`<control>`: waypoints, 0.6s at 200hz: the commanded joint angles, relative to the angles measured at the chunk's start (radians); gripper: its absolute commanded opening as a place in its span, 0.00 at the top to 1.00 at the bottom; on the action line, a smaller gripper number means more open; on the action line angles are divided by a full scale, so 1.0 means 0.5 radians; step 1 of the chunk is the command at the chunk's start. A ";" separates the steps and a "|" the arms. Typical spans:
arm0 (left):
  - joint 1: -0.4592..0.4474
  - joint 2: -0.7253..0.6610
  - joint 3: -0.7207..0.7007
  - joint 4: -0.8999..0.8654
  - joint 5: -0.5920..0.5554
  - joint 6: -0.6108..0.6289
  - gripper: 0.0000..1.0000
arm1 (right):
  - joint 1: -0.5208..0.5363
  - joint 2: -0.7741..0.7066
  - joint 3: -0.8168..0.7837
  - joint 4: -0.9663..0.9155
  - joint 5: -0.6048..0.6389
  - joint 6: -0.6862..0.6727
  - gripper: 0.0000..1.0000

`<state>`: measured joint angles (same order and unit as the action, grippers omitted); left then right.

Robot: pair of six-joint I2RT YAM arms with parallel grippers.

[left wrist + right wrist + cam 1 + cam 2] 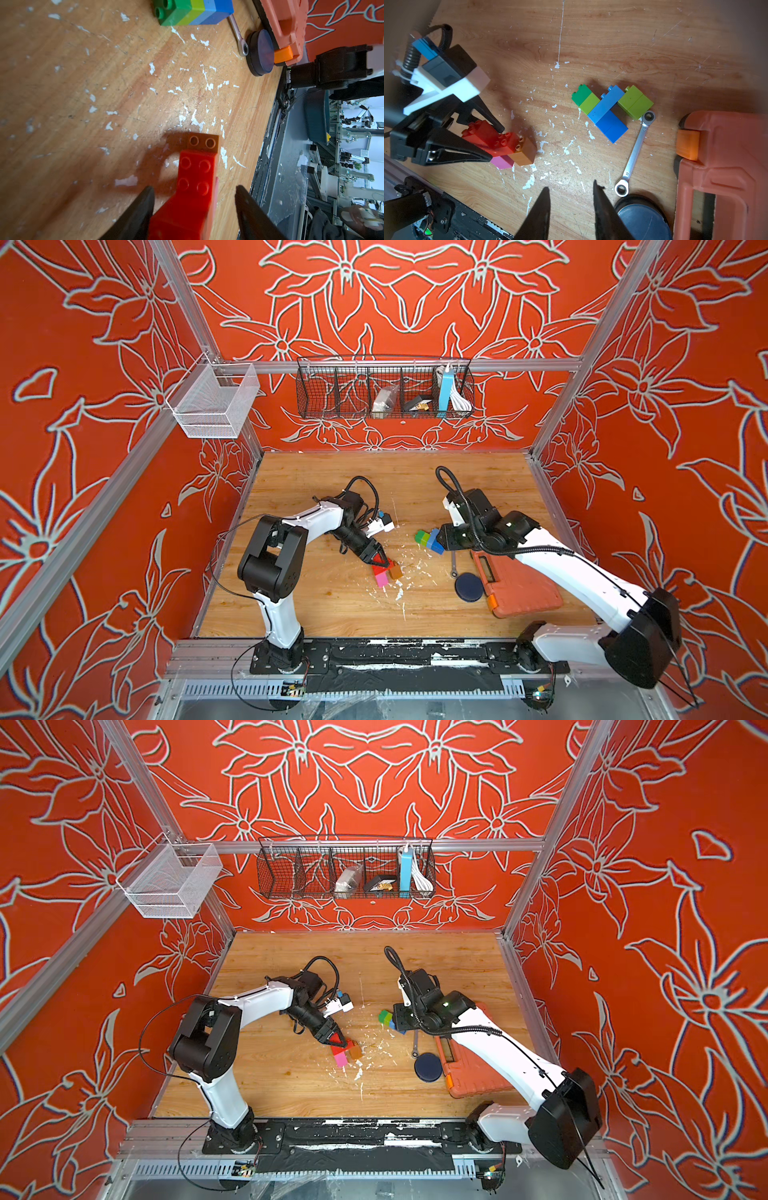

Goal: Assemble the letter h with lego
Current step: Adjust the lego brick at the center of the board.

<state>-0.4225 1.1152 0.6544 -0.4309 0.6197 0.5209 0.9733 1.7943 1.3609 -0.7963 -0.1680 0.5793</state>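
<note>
A lego piece of red (492,139), amber-brown (523,153) and pink (502,162) bricks lies on the wooden table left of centre; both top views show it (384,572) (345,1052). My left gripper (194,190) (497,144) straddles its red end, open, with a clear gap at one finger. A second lego cluster of green, lime and blue bricks (610,110) (428,540) (193,12) lies to the right. My right gripper (571,187) hovers above bare table in front of that cluster, its fingers slightly parted and holding nothing.
An orange tool case (519,589) (726,176) lies at the right, with a ratchet wrench (635,153) and a dark blue round disc (469,587) beside it. White flecks dot the wood. Wire baskets (384,389) hang on the back wall.
</note>
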 commanded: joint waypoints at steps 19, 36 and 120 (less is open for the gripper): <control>-0.053 0.106 0.025 0.091 -0.099 -0.090 0.05 | -0.059 -0.102 -0.084 0.076 -0.004 0.085 0.72; -0.099 0.135 0.042 0.089 -0.164 -0.098 0.05 | -0.089 -0.162 -0.116 0.095 0.002 0.099 0.72; -0.312 0.339 0.175 -0.002 -0.361 -0.257 0.11 | -0.440 -0.774 -0.420 0.140 0.179 0.095 0.66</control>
<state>-0.5728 1.2274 0.6960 -0.4026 0.4782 0.4316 0.7921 1.4754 1.1976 -0.7387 -0.1261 0.6029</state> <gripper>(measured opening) 0.896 0.334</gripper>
